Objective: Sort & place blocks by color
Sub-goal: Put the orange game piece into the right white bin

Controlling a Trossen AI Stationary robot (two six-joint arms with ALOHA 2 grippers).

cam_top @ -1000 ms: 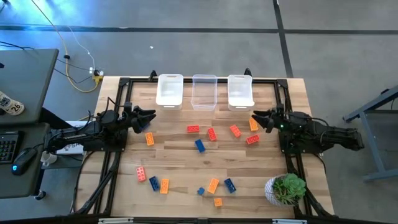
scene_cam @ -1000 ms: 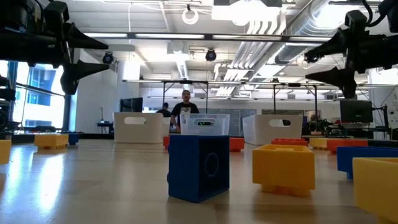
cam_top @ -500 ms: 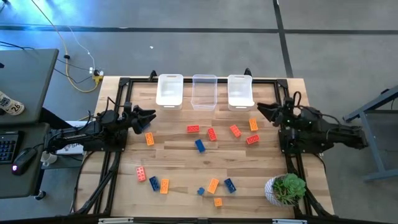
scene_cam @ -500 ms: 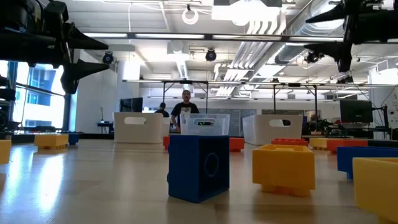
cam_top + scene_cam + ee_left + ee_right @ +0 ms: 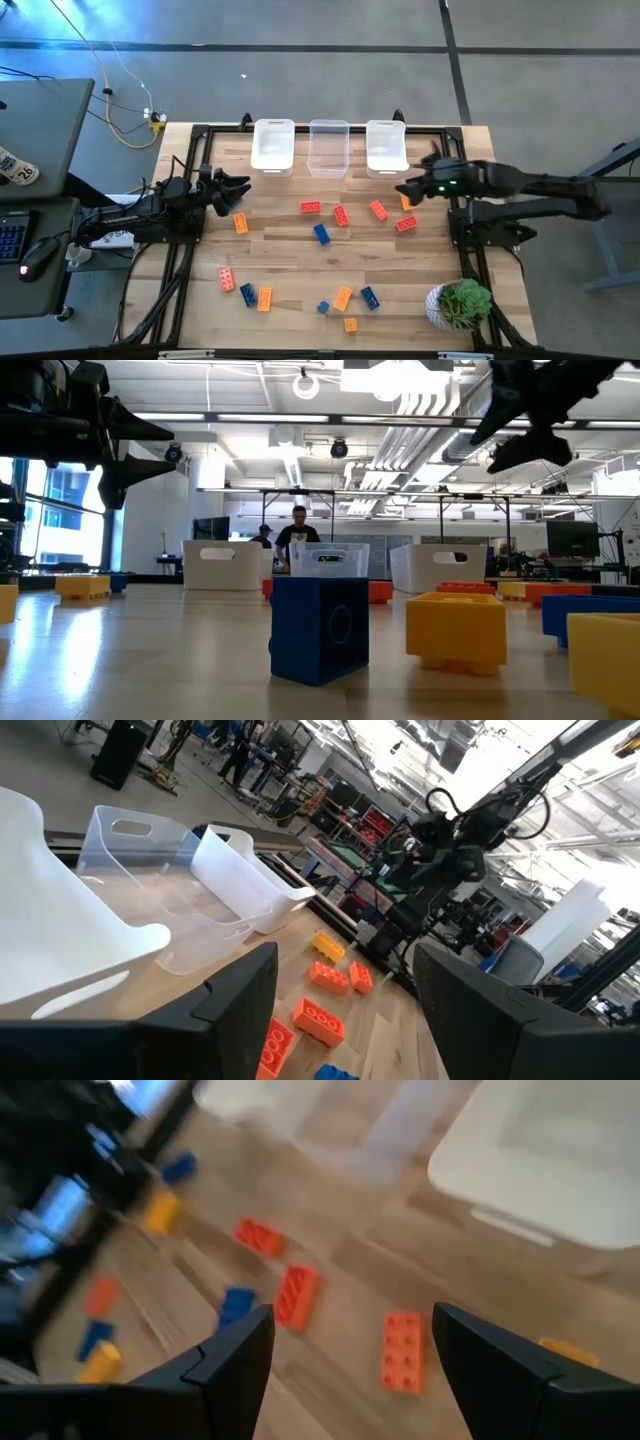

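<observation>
Blocks [image 5: 321, 234], small studded plastic toy bricks in blue, orange-yellow and red, lie scattered over the wooden slatted table [image 5: 290, 255], none of them held. Red bricks [image 5: 311, 207] sit in a loose row across the middle with a blue one just below them; an orange-yellow brick [image 5: 241, 224] lies nearer the left arm, and a cluster of blue, orange-yellow and red pieces spreads along the near edge. Three rectangular plastic bins [image 5: 328, 147], two white and the middle one clear, stand side by side at the far edge of the table, and no brick shows inside them in the high view.

Right gripper [image 5: 404, 189] reaches in from the right side, raised above the table just in front of the rightmost bin, over an orange-yellow brick near the red ones [image 5: 403, 1351]. Its two dark fingers [image 5: 235, 1352] stand spread apart with nothing between them.

Left gripper [image 5: 243, 188] waits at the left side of the table, near the leftmost bin, its fingers [image 5: 240, 990] likewise released and empty.

A small potted green plant [image 5: 460, 303] stands at the near right corner. A person [image 5: 298, 530] shows in the room behind.
</observation>
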